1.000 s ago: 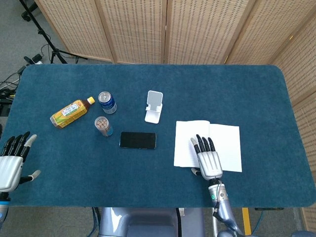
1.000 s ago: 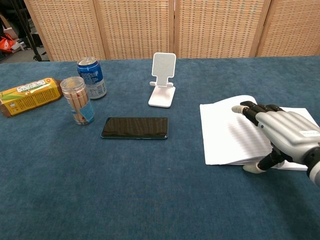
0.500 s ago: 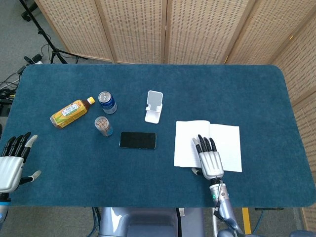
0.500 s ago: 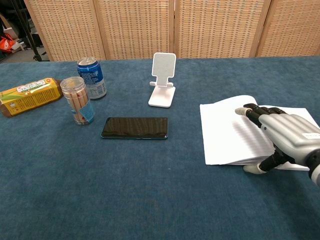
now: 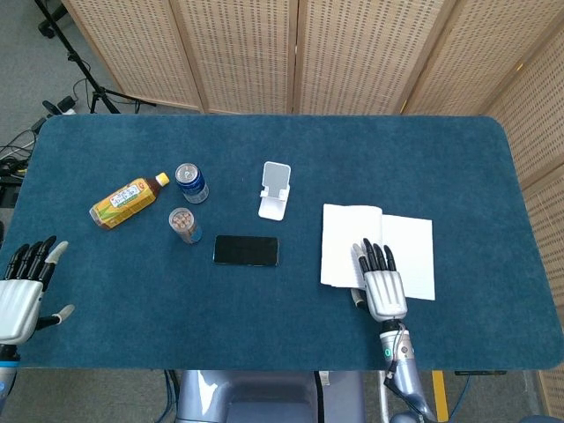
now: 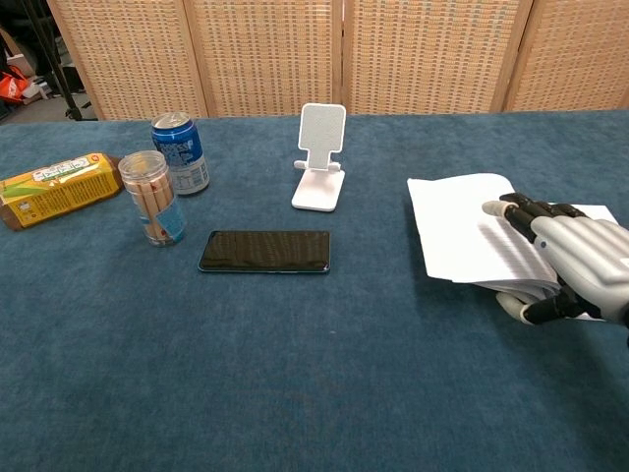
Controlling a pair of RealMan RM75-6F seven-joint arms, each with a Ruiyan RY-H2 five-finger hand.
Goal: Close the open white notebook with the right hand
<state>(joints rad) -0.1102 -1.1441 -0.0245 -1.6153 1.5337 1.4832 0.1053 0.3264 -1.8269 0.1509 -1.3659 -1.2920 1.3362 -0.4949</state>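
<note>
The open white notebook [image 5: 344, 242] lies on the blue table at the right front. Its left half [image 6: 457, 231] is raised off the cloth and tilts toward the right half [image 5: 416, 256]. My right hand [image 5: 381, 284] lies on the notebook's front middle, fingers flat on top of the lifted pages and the thumb under their front edge [image 6: 516, 307], so it holds the left half. In the chest view the right hand [image 6: 575, 267] sits at the far right edge. My left hand [image 5: 22, 295] hovers at the front left corner, fingers spread, holding nothing.
A black phone [image 5: 246, 250] lies left of the notebook, and a white phone stand [image 5: 275, 189] stands behind it. Further left are a blue can [image 5: 190, 182], a clear jar of sticks [image 5: 183, 225] and a yellow bottle on its side [image 5: 128, 201].
The notebook's left half has lifted off the table and its left edge has shifted right. My right hand has moved slightly right with it. The left hand is still.
</note>
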